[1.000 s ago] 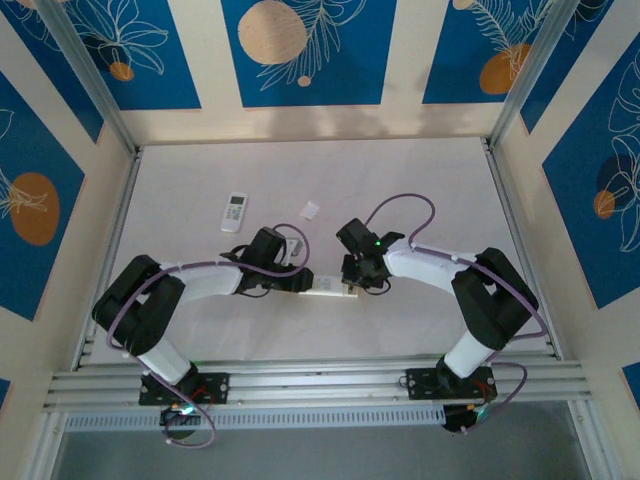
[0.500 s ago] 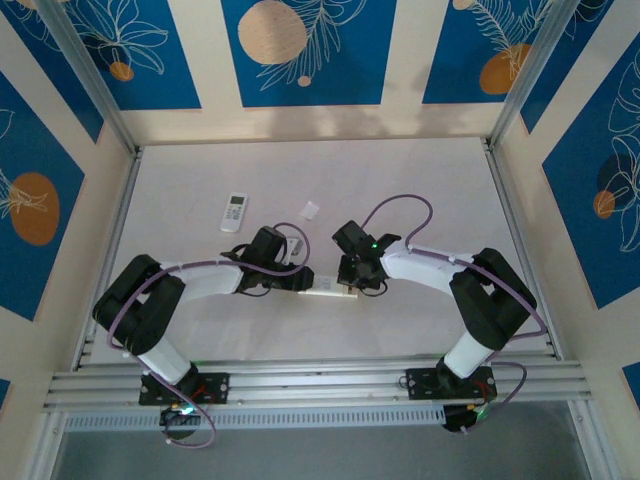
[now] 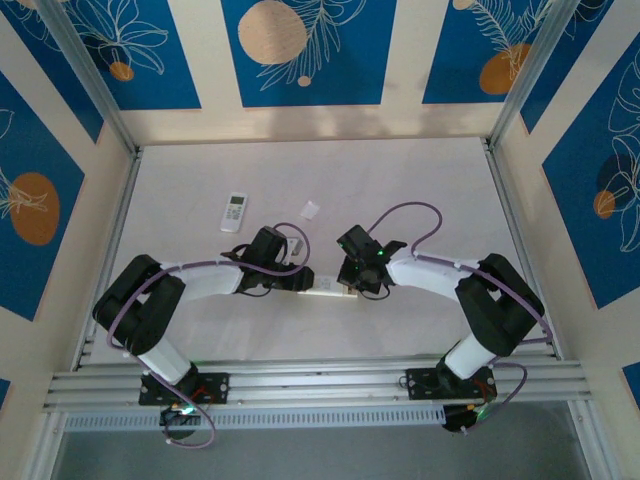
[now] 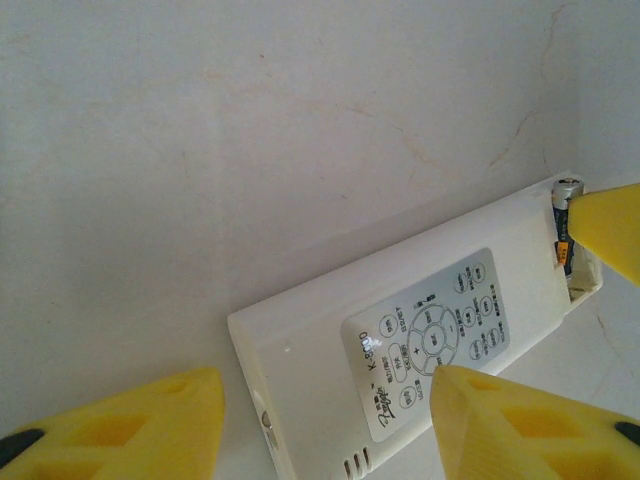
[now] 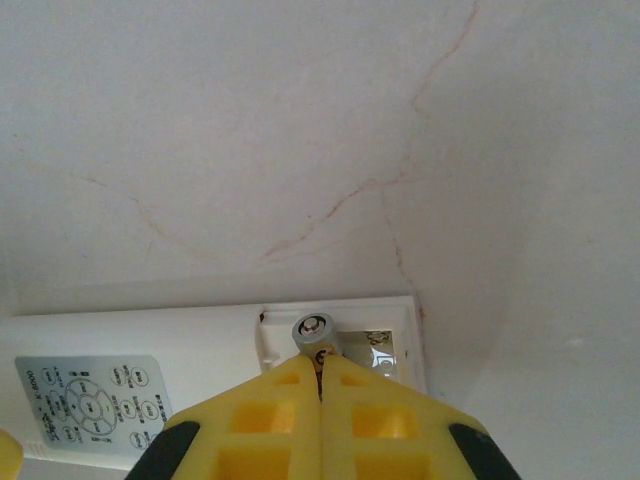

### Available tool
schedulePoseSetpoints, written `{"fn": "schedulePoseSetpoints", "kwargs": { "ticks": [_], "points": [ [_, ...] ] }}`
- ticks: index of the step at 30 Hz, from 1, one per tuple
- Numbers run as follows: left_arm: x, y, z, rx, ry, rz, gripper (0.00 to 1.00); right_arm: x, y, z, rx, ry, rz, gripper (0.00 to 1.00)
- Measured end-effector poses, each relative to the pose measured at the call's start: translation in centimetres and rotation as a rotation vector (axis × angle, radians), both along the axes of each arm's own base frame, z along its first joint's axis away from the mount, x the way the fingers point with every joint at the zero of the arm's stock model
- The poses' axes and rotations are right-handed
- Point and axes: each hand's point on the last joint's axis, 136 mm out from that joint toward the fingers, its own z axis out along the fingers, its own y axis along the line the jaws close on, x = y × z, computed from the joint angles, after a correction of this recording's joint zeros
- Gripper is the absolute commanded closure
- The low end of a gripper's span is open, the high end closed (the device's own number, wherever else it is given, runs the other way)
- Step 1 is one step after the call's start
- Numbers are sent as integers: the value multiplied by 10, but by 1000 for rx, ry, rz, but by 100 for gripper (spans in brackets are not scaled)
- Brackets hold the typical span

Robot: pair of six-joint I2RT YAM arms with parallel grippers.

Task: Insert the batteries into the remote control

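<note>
Battery (image 5: 313, 328), metal end showing, seated in open end compartment of remote control (image 4: 300, 340), touching tips of right jaws, pressed fully together. Left jaws half spread astride opposite end of remote control on tabletop (image 4: 250, 150); grip not discernible.

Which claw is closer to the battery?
Right. The right claw is shut, its tips touching the battery, at the remote's open end. The left claw is open over the remote's other end, away from the battery.
</note>
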Motion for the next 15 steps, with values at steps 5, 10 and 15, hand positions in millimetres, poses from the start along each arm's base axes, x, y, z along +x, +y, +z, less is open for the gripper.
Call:
{"fn": "schedulePoseSetpoints", "kwargs": {
  "ticks": [5, 10, 15],
  "points": [
    [1, 1, 0, 4, -1, 6, 43, -1, 1, 4, 6, -5, 1, 95],
    [1, 1, 0, 6, -3, 9, 43, -20, 8, 0, 22, 62, 46, 94],
    [2, 1, -1, 7, -2, 14, 44, -42, 12, -1, 41, 150, 95, 93]
  ]
}}
